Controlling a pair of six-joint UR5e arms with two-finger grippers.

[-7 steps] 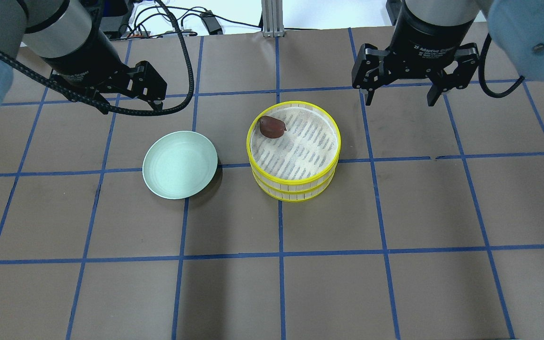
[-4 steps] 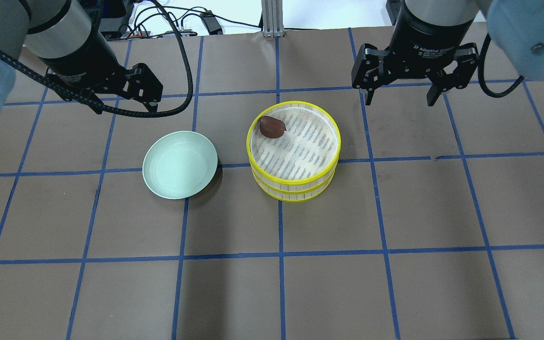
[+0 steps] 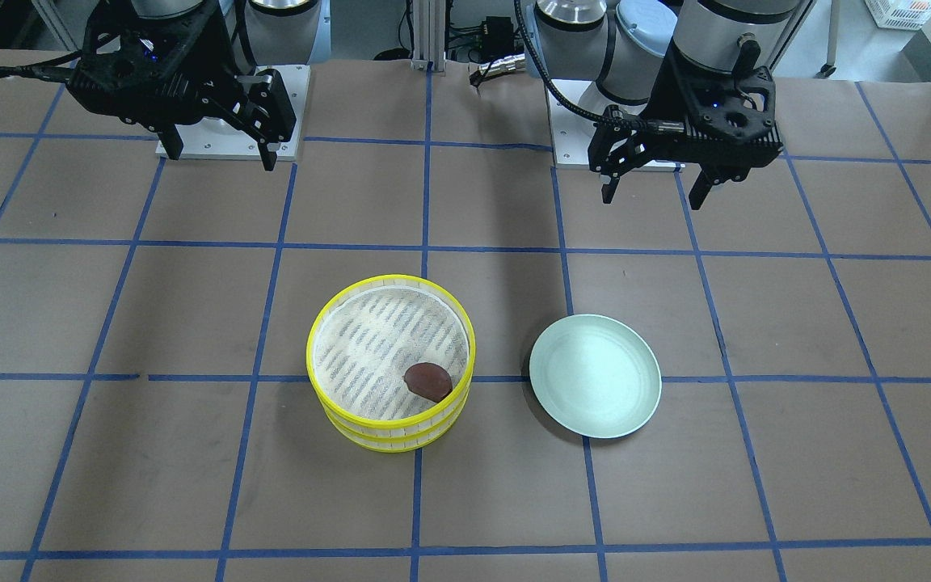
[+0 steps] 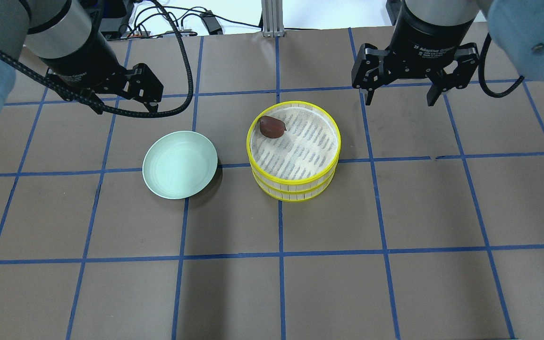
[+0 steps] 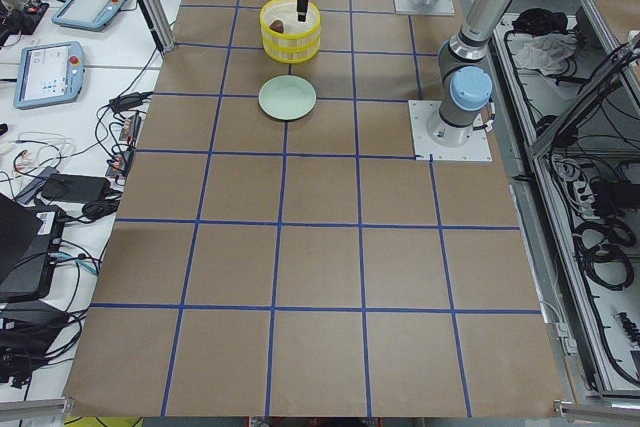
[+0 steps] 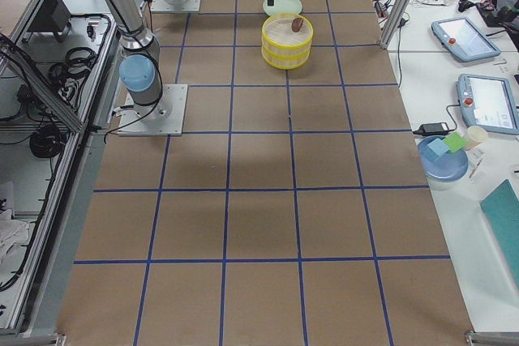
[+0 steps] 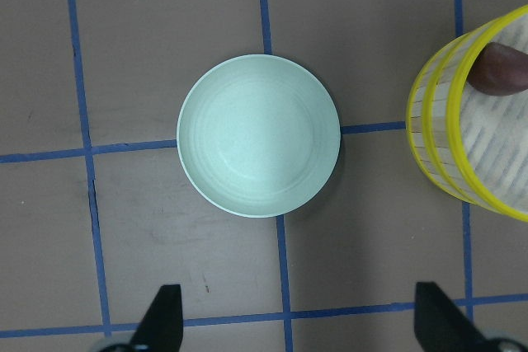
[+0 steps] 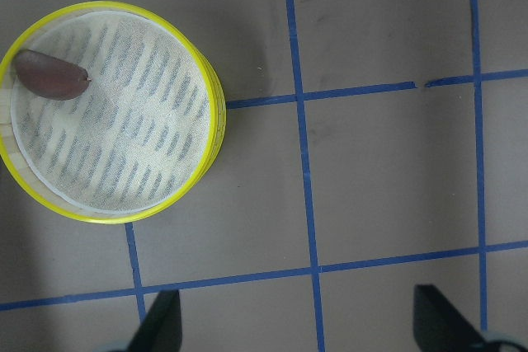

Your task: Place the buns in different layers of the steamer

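Observation:
The two steamer layers are stacked; the top layer's yellow rim (image 4: pixel 295 181) sits on the lower layer (image 4: pixel 295 197). The reddish-brown bun (image 4: pixel 272 126) lies on the top layer's mesh floor near its far left rim, and also shows in the front view (image 3: pixel 428 381) and the right wrist view (image 8: pixel 49 73). The cream-white bun is not visible in any view. My left gripper (image 4: pixel 123 105) is open and empty, raised beyond the plate. My right gripper (image 4: pixel 400 100) is open and empty, raised beyond and to the right of the steamer.
An empty pale green plate (image 4: pixel 180 164) lies on the table left of the steamer, a short gap apart. The brown table has a grid of blue tape lines. Cables lie at the table's far edge (image 4: pixel 182 21).
My left gripper shifted slightly to the left a second ago and has held still since. The right gripper, bun, steamer and plate have not moved.

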